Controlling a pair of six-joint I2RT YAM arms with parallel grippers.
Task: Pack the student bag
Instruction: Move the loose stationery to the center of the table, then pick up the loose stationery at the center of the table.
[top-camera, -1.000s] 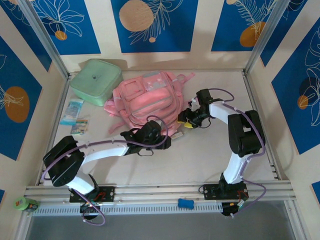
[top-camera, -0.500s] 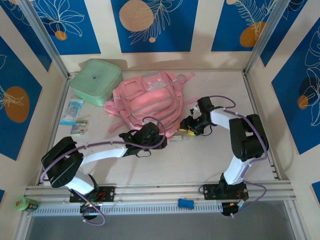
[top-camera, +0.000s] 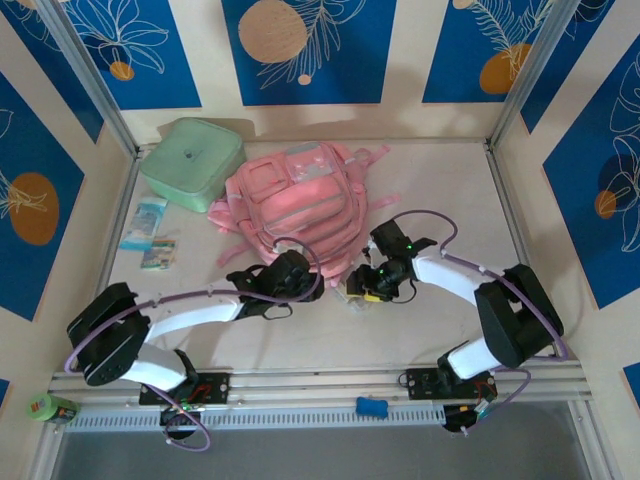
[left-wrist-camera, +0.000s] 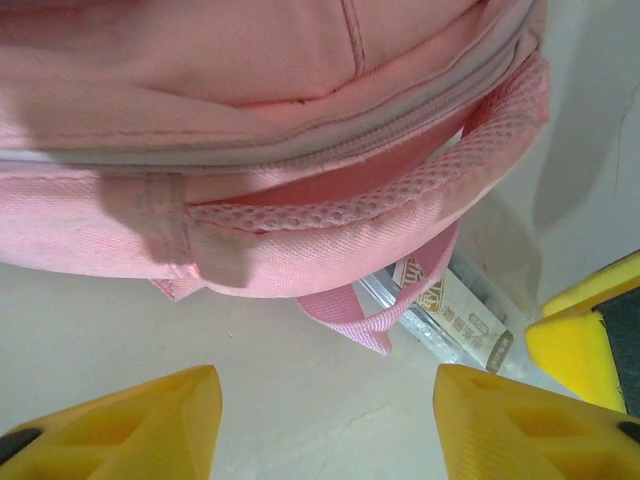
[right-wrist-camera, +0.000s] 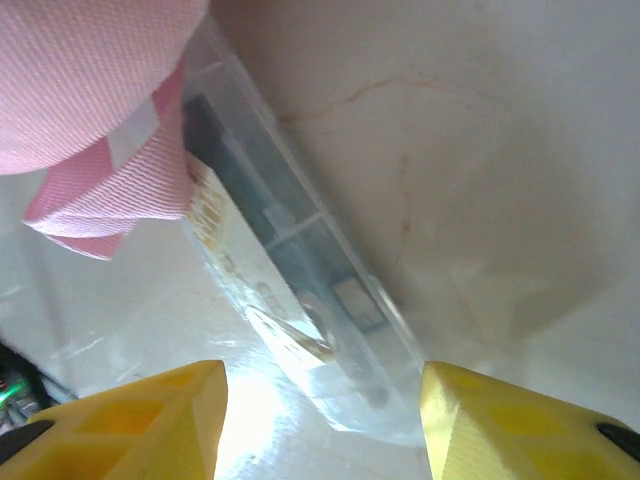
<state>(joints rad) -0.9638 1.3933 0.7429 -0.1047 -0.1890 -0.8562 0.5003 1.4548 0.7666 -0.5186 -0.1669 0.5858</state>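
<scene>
On the worktop (top-camera: 430, 320) the pink backpack (top-camera: 290, 200) lies pocket-side up, its long axis running far to near, strap-loop end towards the arms; the left gripper (left-wrist-camera: 325, 400), jaws parted and empty, faces that end, and the right gripper (right-wrist-camera: 320, 400), jaws parted, straddles a clear box (right-wrist-camera: 300, 290).

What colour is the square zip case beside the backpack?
The case is mint green, seen best from the top camera.

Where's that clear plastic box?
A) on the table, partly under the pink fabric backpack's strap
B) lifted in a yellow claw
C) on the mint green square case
A: the clear plastic box lies on the table, one end tucked under a strap of the pink fabric backpack.
</scene>
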